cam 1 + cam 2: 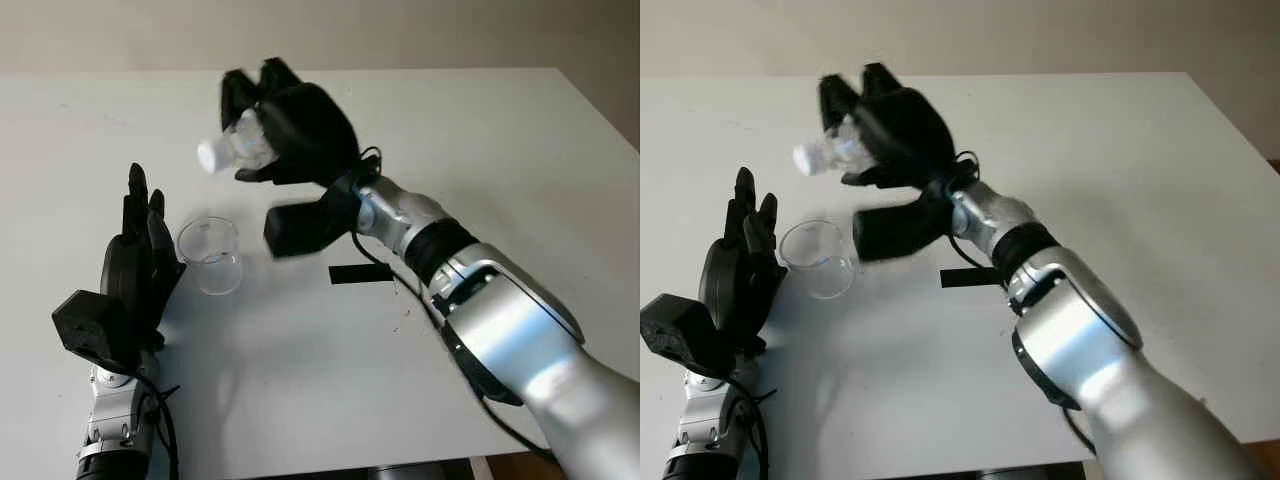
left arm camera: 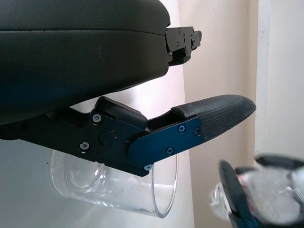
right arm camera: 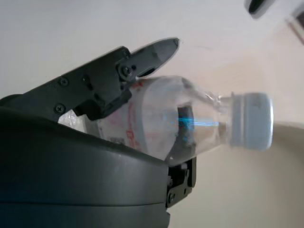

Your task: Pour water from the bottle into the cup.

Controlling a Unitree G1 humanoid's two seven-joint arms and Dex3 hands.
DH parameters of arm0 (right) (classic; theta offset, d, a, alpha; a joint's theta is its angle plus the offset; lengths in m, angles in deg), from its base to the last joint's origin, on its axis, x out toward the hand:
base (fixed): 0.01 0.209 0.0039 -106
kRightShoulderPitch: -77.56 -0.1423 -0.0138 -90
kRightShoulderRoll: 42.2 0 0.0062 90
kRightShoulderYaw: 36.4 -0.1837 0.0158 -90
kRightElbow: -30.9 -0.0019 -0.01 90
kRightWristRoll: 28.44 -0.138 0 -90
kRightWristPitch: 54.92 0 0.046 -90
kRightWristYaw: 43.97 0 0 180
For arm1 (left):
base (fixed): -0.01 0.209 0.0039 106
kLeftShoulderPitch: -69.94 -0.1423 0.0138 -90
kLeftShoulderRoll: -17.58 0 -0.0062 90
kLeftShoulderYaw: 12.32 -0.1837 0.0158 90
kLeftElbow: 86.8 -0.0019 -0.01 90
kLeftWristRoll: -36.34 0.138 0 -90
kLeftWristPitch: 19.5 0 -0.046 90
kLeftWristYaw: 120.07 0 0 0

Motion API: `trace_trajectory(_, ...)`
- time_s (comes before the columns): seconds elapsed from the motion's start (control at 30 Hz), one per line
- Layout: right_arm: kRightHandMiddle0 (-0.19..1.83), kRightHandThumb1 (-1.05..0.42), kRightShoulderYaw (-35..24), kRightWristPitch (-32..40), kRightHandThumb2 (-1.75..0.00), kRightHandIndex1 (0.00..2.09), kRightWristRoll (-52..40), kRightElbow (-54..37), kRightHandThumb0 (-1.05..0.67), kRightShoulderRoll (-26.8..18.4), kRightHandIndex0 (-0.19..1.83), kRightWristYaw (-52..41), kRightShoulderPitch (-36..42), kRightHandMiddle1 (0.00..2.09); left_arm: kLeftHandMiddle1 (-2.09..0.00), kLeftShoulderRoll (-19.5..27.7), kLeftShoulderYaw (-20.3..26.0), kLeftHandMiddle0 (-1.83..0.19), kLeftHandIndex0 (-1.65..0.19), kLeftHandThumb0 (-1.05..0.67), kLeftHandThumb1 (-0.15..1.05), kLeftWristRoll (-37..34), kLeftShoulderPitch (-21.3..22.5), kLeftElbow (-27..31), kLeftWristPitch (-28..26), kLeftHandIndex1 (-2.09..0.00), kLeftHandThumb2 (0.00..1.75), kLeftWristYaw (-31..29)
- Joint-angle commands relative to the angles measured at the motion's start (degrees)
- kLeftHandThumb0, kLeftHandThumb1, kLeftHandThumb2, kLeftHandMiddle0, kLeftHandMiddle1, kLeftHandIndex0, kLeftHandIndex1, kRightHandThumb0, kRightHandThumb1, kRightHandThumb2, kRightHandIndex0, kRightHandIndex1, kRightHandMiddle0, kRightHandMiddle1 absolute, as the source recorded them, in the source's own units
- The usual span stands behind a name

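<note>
While the right hand (image 1: 290, 130) is raised above the table (image 1: 520, 150), its fingers (image 3: 142, 59) are clamped round the body of the clear plastic bottle (image 1: 240, 145), one finger lying over the shoulder of the bottle and the black palm shell backing it from the other side. The neck and the white cap (image 3: 249, 121) project clear of the fingertips; the cap appears to be still in place. This side-on grasp leaves the mouth end free, presumably so that the wrist can roll the bottle toward the cup without a finger in the way. The long axis of the bottle lies close to horizontal, cap end directed toward the robot's left and slightly downward, base buried in the palm. Beyond the cap, lower and toward the left hand, the transparent cup (image 1: 210, 255) stands upright on the table, mouth up; the cap is near the cup but not yet over its rim. The left hand (image 1: 135, 275) stands edge-on just beside the cup, open and holding nothing, one finger (image 2: 209, 118) reaching past the cup's wall, seemingly placed to steady it. A short black strip (image 1: 360, 273) lies on the table under the right forearm
</note>
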Motion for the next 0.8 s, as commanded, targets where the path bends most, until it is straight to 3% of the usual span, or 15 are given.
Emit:
trace_trajectory(0.0, 0.81, -1.05, -4.9, 0.5, -0.17, 2.09, -5.5, -3.8, -0.14, -0.5, 1.19, -4.9, 2.5, 2.09, -0.27, -0.8, -0.1, 0.19, 0.14, -0.91, 1.05, -0.4, -1.4, -0.5, -0.1, 0.00, 0.79, -0.3)
trace_trajectory(0.27, 0.84, -1.05, -12.9, 7.3, -0.18, 2.09, -14.4, -21.8, -0.20, -3.4, 1.04, -15.7, 14.0, 2.09, -0.29, -0.9, -0.1, 0.19, 0.13, -0.90, 1.05, -0.1, -2.0, 0.6, -0.1, 0.00, 0.78, 0.2)
trace_trajectory(0.5, 0.80, -1.05, -17.8, 19.7, -0.22, 2.09, -21.6, -40.1, -0.18, -4.6, 1.02, -23.3, 24.9, 2.09, -0.29, -0.9, -0.2, 0.19, 0.12, -0.91, 1.05, -0.3, -2.2, 1.4, -0.8, 0.00, 0.77, -0.1)
trace_trajectory(0.57, 0.70, -1.05, -19.8, 26.8, -0.25, 2.09, -25.9, -45.9, -0.18, -4.4, 1.00, -26.2, 27.8, 2.09, -0.30, -0.9, -0.2, 0.19, 0.12, -0.90, 1.05, -0.2, -2.4, 1.7, -1.0, 0.00, 0.78, 0.0)
trace_trajectory(0.67, 0.33, -1.05, -21.6, 36.8, -0.28, 2.09, -30.7, -53.6, -0.18, -4.0, 0.89, -28.3, 30.9, 2.09, -0.29, -0.7, -0.1, 0.19, 0.12, -0.90, 1.05, -0.2, -2.5, 2.0, -1.2, 0.00, 0.78, -0.2)
trace_trajectory(0.77, 0.20, -1.05, -22.4, 42.8, -0.26, 2.09, -33.9, -57.8, -0.21, -3.6, 0.86, -30.1, 33.3, 2.09, -0.28, -0.7, -0.1, 0.19, 0.13, -0.89, 1.05, -0.5, -2.5, 2.0, -1.2, 0.00, 0.78, -0.5)
